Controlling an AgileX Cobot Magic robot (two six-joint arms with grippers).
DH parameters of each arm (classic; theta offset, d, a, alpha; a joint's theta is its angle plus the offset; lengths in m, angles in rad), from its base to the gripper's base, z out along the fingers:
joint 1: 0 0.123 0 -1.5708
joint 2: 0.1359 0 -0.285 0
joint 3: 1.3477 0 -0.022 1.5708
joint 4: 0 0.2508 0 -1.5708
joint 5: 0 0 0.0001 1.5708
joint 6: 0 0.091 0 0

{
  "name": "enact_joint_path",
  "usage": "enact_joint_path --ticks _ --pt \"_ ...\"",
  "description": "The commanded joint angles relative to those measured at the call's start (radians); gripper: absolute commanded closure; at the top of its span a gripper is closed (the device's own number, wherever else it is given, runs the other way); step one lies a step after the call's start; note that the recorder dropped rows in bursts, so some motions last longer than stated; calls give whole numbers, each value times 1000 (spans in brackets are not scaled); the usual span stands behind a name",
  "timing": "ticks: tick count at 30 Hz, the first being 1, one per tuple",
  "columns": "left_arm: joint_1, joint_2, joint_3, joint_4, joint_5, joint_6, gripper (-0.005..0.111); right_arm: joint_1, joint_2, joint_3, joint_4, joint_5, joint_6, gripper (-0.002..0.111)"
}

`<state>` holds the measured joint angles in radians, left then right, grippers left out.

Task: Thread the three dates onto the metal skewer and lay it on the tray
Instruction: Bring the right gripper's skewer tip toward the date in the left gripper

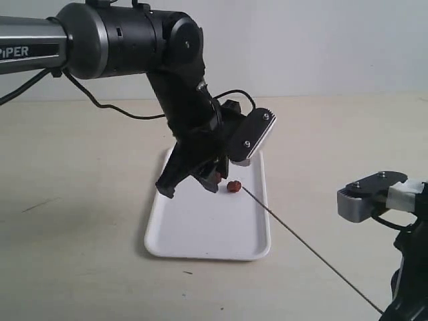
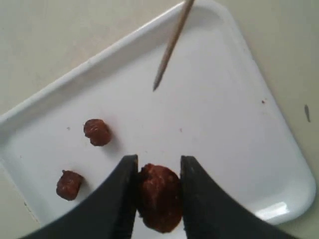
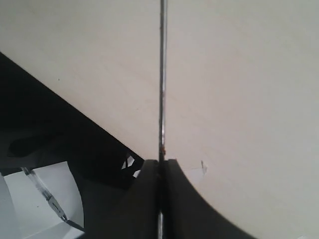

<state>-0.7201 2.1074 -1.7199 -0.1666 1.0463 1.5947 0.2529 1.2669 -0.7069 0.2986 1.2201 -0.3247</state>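
— Fingers first: your left fingers (image 1: 167, 186) hang over the tray (image 1: 200, 234) in the exterior view, and something red-brown shows between them. One date (image 1: 233, 186) lies on the tray just beside the tip of the metal skewer (image 1: 307, 247). From this side you cannot tell if they touch.

— And the other end of the skewer?

— It goes down to the corner under your right arm (image 1: 409, 267). The grip itself is not clear there.

— The left wrist view?

— Your left fingers (image 2: 122, 199) are clamped on a date (image 2: 159, 196), one finger at each side of it, over the tray (image 2: 224, 124). The two other dates (image 2: 97, 132) (image 2: 69, 184) lie on the tray, apart from each other. The metal skewer (image 2: 172, 45) reaches in over the tray, and its tip is bare and apart from all three.

— The right wrist view?

— Your right fingers (image 3: 144, 199) are pressed together on the metal skewer (image 3: 162, 74). It runs straight out from them over the counter (image 3: 239, 99).
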Motion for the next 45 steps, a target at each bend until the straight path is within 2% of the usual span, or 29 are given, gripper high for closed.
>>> enact_joint_path --ticks 1,9,23,30,38,45 --pt "2 -15 -1 -27 23 134 77 -5 5 3 21 1 -31 108" --pt "2 -15 -1 -149 41 271 77 -5 5 3 58 1 -49 108" --pt "5 -21 -1 -151 50 356 77 -5 1 3 42 1 -49 108" --pt "35 -49 -1 -170 69 389 77 -5 -25 41 27 1 -33 108" --pt "64 -63 -1 -273 115 449 77 -5 -58 55 43 1 -31 108" --pt "64 -69 -1 -349 157 493 77 -5 -93 55 43 1 -31 108"
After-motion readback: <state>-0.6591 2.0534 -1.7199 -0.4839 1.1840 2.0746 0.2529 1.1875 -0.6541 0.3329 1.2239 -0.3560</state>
